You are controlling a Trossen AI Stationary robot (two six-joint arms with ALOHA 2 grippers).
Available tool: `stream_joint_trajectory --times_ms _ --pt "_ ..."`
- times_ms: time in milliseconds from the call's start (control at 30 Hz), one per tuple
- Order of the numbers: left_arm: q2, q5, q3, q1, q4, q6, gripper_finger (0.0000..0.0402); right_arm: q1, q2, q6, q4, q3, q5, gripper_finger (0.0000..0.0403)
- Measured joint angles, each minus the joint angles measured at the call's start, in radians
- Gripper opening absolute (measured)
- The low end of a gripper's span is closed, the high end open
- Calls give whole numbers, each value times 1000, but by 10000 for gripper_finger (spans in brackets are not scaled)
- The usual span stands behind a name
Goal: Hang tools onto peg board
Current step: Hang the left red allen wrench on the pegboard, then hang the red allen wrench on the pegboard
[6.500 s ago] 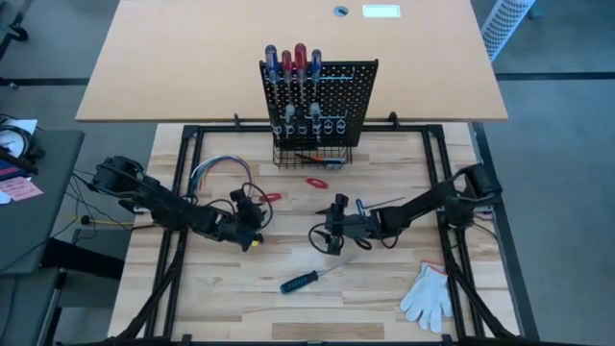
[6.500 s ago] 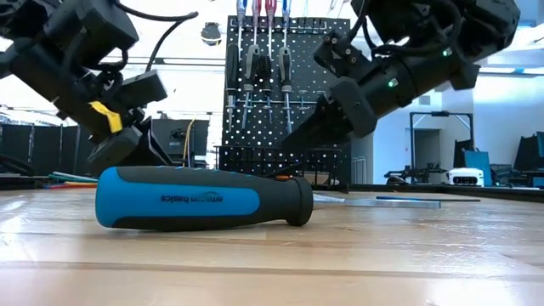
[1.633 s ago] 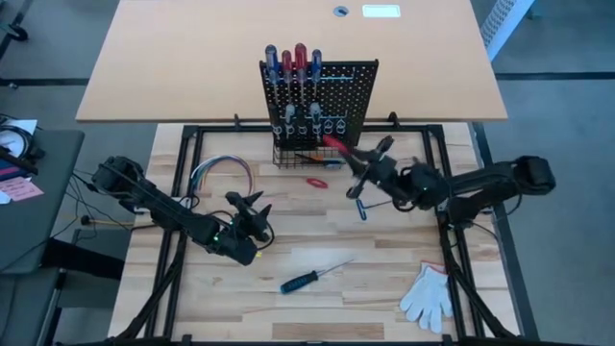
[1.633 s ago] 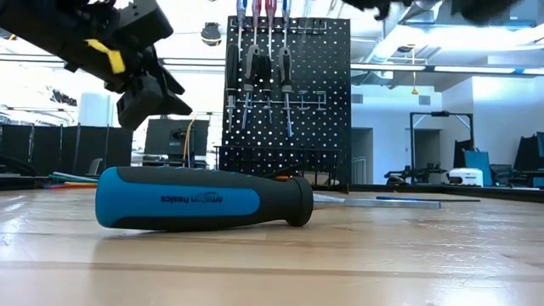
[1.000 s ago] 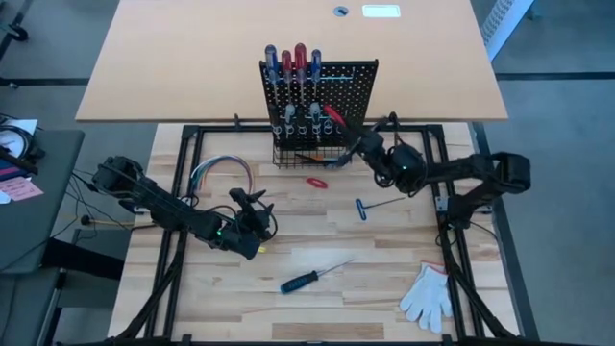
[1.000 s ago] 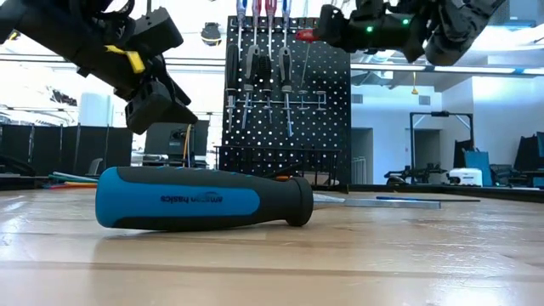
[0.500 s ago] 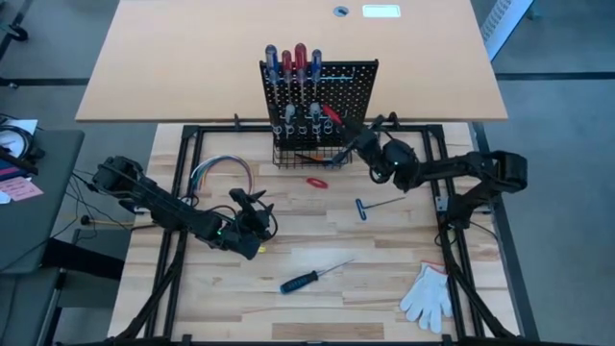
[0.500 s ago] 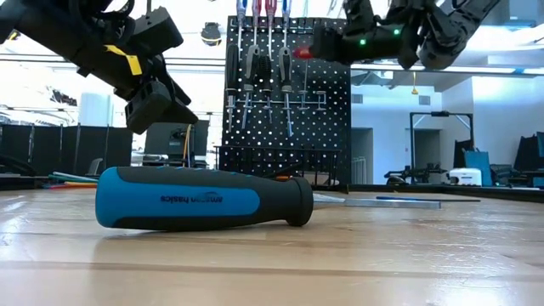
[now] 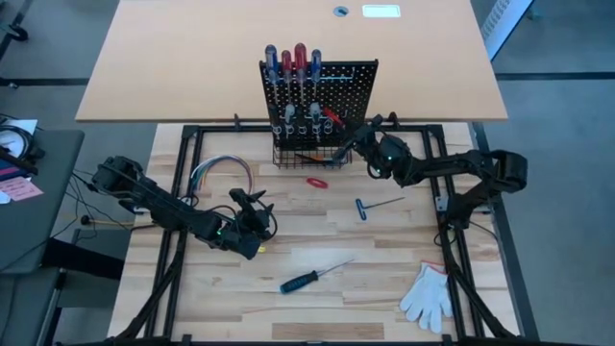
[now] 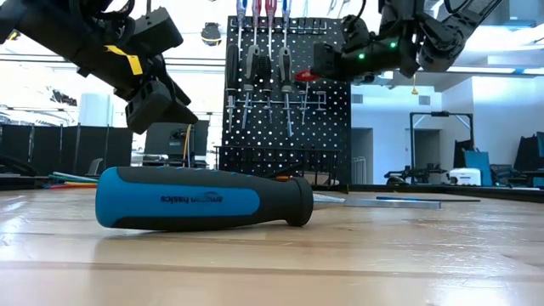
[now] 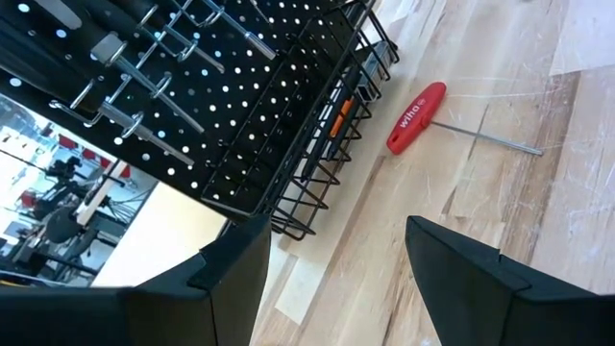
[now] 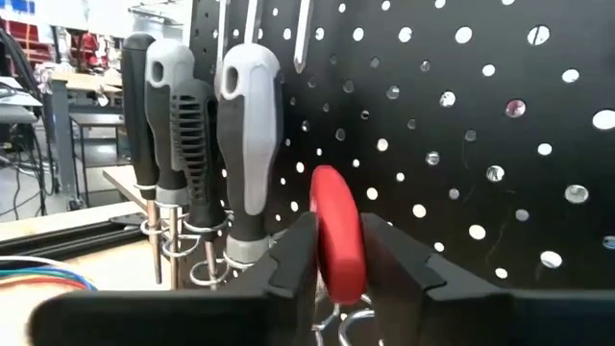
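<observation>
While our right gripper point(image 12: 332, 252) pinches the red-handled tool point(image 12: 336, 235) against the peg board point(image 9: 351, 91), we should release only once its shaft seats in a ring.

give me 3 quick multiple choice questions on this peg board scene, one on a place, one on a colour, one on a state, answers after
1. Where is the white glove?
A in the basket
B on the table's near right part
C on the peg board

2. What colour is the tool handle between the right gripper's fingers?
A red
B blue
C grey

3. The left gripper is:
A open, empty
B shut on a screwdriver
C holding pliers

Answers: B, the high view shows it there; A, the right wrist view shows red; A, its fingers stand apart with nothing between them.
</observation>
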Motion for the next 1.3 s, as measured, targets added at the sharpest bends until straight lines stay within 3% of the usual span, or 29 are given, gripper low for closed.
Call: stream_joint_trajectory --times_ms 233,433,600,733,867,1000,1133,1300 --pt "0 25 0 0 0 0 235 35 -26 -53 -13 0 0 171" --pt "0 26 0 -4 0 11 235 115 -153 -146 -67 0 1 212" --pt "0 130 0 -24 0 40 235 264 -282 -149 -322 0 1 217" --pt "0 252 -5 -27 15 23 235 412 -314 -23 -586 0 -6 218" --pt "1 300 -52 3 152 18 235 534 -218 203 -744 0 -39 218" --pt "1 349 -94 94 335 -11 235 626 -54 386 -693 0 -17 218" --pt "1 371 -105 189 446 -43 235 697 93 508 -632 0 121 218" --pt "109 517 -83 266 586 -42 210 751 144 595 -657 0 310 218"
